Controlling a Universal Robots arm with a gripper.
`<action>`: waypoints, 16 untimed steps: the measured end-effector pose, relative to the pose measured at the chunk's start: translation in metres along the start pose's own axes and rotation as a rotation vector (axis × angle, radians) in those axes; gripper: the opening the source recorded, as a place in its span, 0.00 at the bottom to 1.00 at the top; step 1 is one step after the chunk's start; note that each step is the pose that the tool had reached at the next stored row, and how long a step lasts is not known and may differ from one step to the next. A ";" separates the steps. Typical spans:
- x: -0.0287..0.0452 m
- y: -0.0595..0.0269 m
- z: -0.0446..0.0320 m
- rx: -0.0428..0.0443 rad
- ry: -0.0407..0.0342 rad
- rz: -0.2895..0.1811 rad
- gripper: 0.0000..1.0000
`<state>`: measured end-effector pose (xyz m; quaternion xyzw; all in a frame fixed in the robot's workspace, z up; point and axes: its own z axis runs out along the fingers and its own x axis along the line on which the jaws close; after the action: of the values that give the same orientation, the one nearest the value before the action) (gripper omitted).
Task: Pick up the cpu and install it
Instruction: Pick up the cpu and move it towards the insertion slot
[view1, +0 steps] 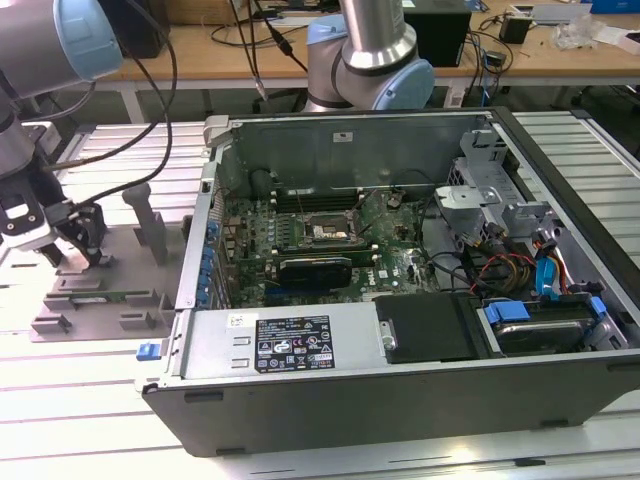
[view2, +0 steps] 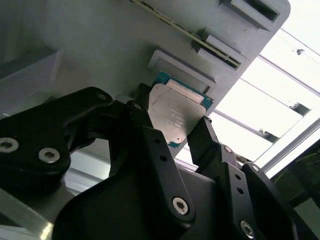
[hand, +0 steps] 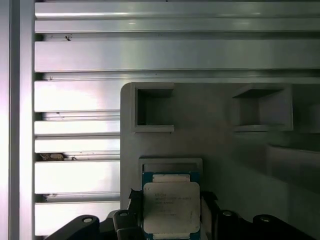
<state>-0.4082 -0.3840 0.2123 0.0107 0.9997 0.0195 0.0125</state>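
The cpu (hand: 171, 207), a small square chip with a pale silver top and blue-green edge, lies between my black fingers (hand: 134, 200) on the grey fixture plate (hand: 220, 150), just below a raised nest ridge. In the second wrist view the cpu (view2: 175, 115) has a finger (view2: 205, 137) pressed against each side, so my gripper (view2: 175, 132) is shut on it. Whether the chip is lifted off the plate I cannot tell. At the exterior view's left, my gripper (view1: 75, 250) hangs low over the fixture plate (view1: 100, 295). The dark socket (view1: 322, 232) sits on the motherboard inside the open case.
The open computer case (view1: 400, 300) fills the middle and the exterior view's right, with its power supply (view1: 290, 345), drives and cables. Grey upright fixture blocks (view1: 150, 220) stand between my gripper and the case wall. A slatted metal table (view1: 90, 420) lies underneath.
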 end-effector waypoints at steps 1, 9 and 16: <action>0.0000 0.0000 -0.0009 0.0000 0.0001 0.000 0.55; -0.0003 0.0008 -0.0122 0.0001 0.0000 0.000 0.55; -0.0005 0.0024 -0.0259 0.0000 0.0000 0.000 0.55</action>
<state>-0.4083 -0.3826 0.2383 0.0108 0.9997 0.0195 0.0125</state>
